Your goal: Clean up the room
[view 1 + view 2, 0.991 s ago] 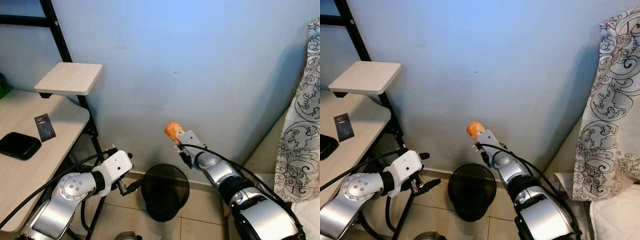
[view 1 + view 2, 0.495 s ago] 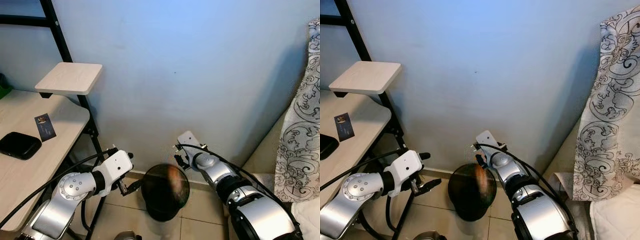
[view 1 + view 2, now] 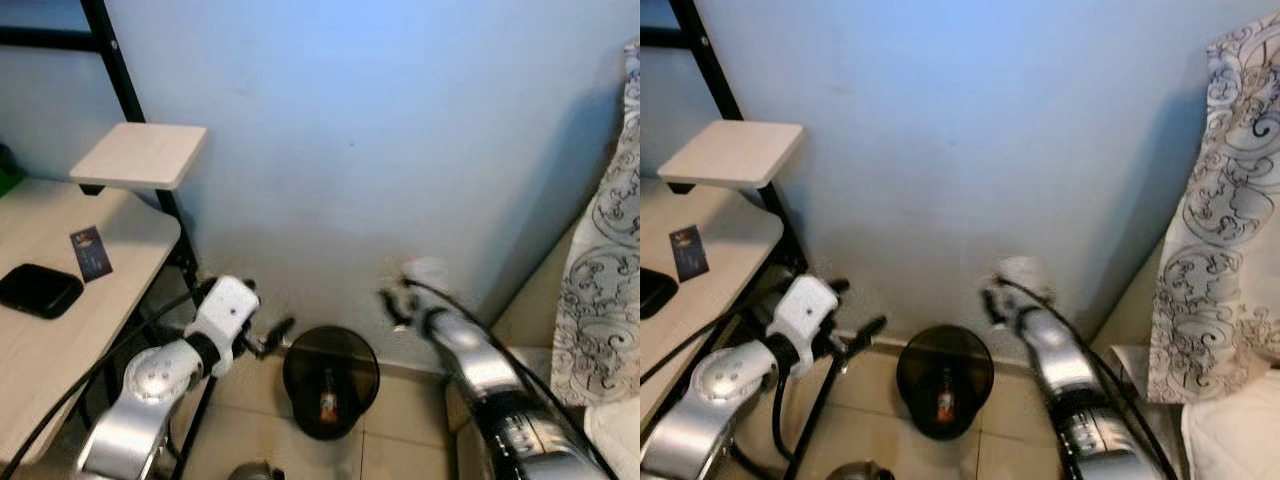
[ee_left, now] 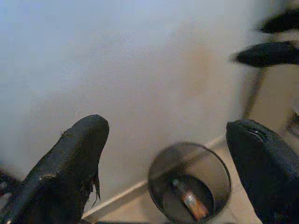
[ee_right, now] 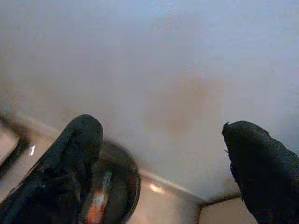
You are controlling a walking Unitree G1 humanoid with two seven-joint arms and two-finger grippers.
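Your stock at this moment: one round black bin (image 3: pixel 330 385) on the tiled floor, set against the foot of the pale blue wall (image 3: pixel 380 130). Inside it, one small orange-and-dark bottle-like item (image 3: pixel 327 404) lying on the bottom, seen also from the left wrist (image 4: pixel 190 202). Your right gripper (image 5: pixel 163 158) is up beside the wall, above and to the right of the bin, blurred in the head views; its two black fingers (image 5: pixel 70 163) stand wide apart with nothing between them. Your left gripper (image 4: pixel 168 154) is just left of the bin, near the black desk frame (image 3: pixel 180 250), its fingers (image 4: pixel 70 158) likewise spread and bare, with the bin framed between them. To your left: one light wooden desk (image 3: pixel 70 300) bearing a flat black case (image 3: pixel 38 290) and a small dark card (image 3: pixel 90 253) just beside it, apart. One small wooden shelf (image 3: pixel 140 155) sits above the desk on the same frame. To your right: one patterned black-and-white curtain (image 3: pixel 1230 220).
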